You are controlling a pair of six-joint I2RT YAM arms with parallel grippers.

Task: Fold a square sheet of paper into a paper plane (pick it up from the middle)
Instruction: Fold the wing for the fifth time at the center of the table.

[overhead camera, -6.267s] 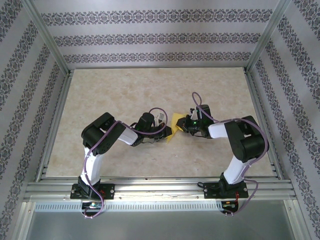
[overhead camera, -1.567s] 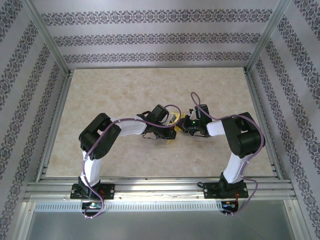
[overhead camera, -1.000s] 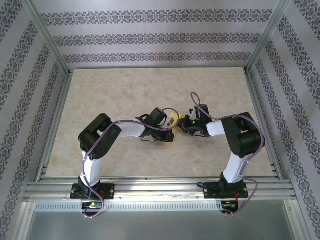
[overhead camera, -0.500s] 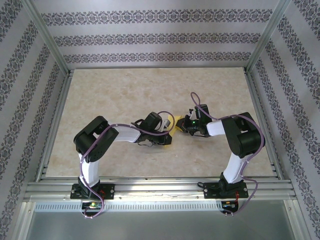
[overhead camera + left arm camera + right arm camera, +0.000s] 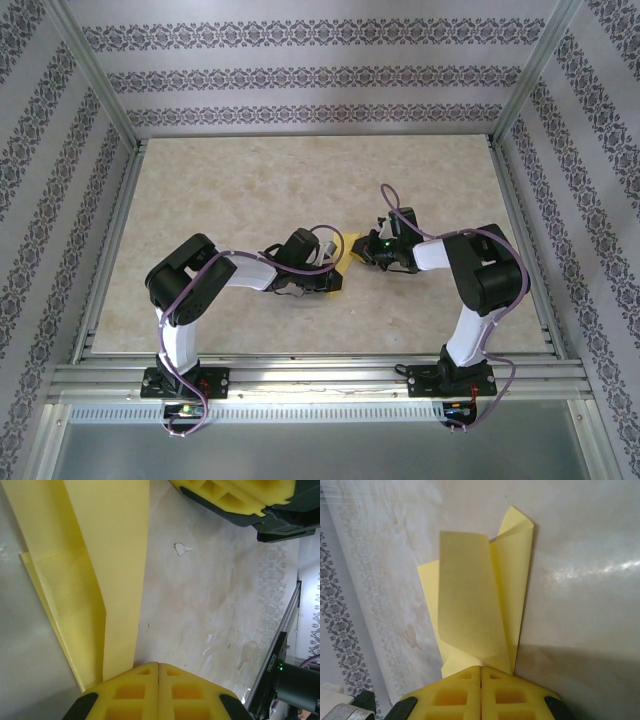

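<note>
The square sheet of paper (image 5: pixel 349 250) lies mid-table, folded into a narrow, layered yellow wedge like a rough paper plane. In the left wrist view the paper (image 5: pixel 107 555) runs as a long creased strip to the left of my shut left gripper (image 5: pixel 158 666), whose left pad rests on its end. My left gripper (image 5: pixel 335 272) sits at the paper's near-left end. My right gripper (image 5: pixel 362 252) is at its right side. In the right wrist view the right gripper (image 5: pixel 481 669) is shut, its tips on the paper's (image 5: pixel 475 605) narrow end, with one flap standing up loosely.
The beige table (image 5: pixel 300 180) is boxed in by aluminium rails (image 5: pixel 315 135) and patterned walls. The right gripper's yellow pads (image 5: pixel 235 497) sit just across from the left gripper's tips. Small white scuffs (image 5: pixel 182 548) mark the tabletop.
My left gripper has slid along the paper toward the near left, staying shut. The right arm and gripper have moved only slightly.
</note>
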